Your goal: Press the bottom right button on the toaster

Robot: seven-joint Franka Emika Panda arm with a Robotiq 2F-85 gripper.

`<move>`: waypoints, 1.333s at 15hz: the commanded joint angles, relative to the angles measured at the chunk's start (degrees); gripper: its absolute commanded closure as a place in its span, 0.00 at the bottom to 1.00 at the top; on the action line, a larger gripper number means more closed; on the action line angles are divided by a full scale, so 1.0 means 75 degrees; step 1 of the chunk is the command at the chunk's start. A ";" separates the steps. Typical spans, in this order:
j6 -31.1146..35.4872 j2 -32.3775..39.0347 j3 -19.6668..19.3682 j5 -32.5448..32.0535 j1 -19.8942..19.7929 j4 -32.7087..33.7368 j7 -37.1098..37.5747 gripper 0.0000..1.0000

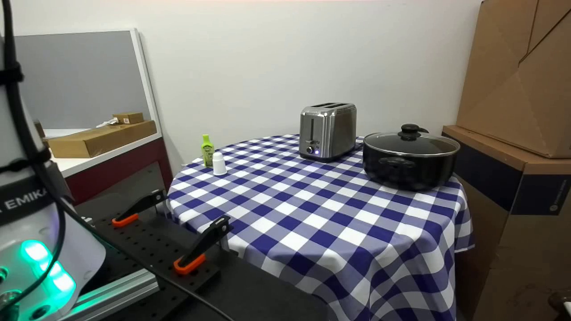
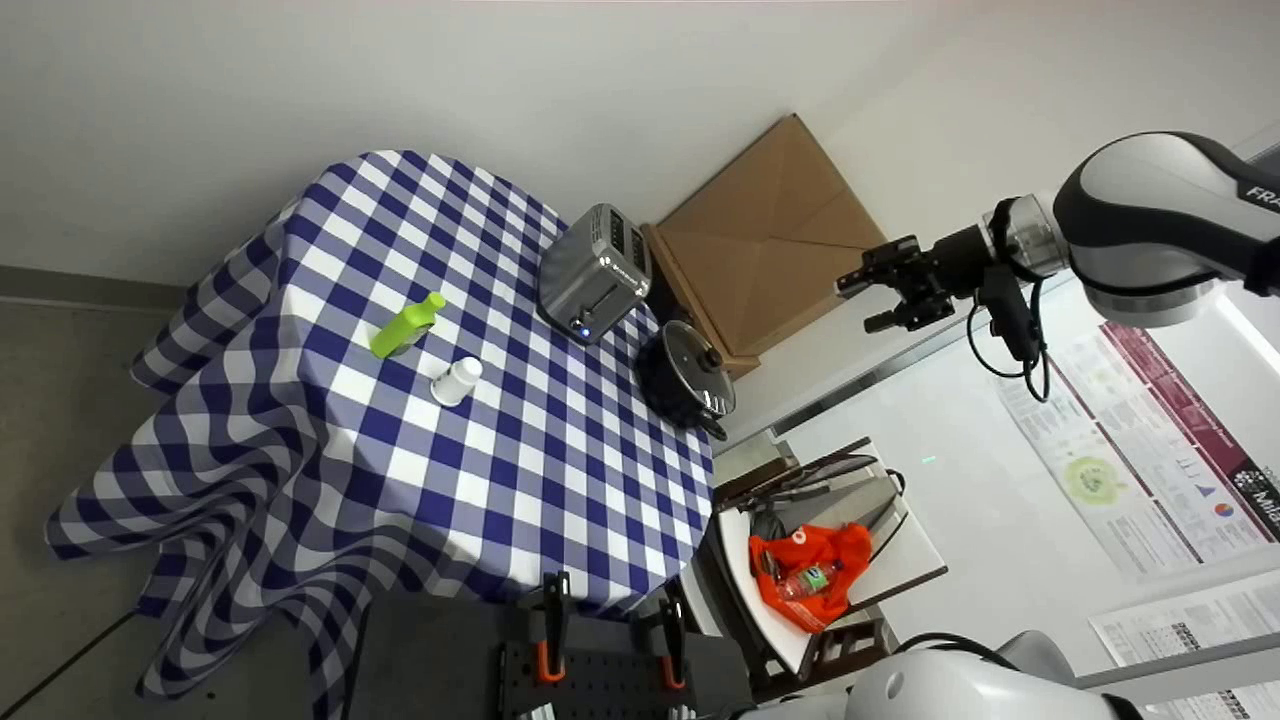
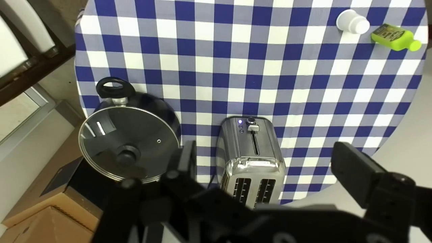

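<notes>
- White arm [image 2: 1140,172], black trim [image 2: 1120,222], shiny silver collar [image 2: 1030,240]!
- Black cables [image 1: 22,119] strapped along it!
- Lights [image 1: 49,267] blazing green below "EMIKA" lettering [image 1: 24,201], white on black!
- Gripper [image 3: 266,158] all black, blocky!

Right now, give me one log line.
gripper: open, empty, apart from toaster | toaster: front light lit | black pot: lidded, beside toaster

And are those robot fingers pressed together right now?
No, in the wrist view the fingers stand wide apart, with the toaster showing between them.
</notes>
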 commanded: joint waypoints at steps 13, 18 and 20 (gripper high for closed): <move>0.2204 0.1901 0.0817 -0.1311 -0.0861 0.0118 0.3000 1.00; 0.1890 0.2986 0.1036 -0.1592 -0.0641 0.0631 0.3363 1.00; 0.1800 0.3570 0.1027 -0.1744 -0.0590 0.0959 0.3541 1.00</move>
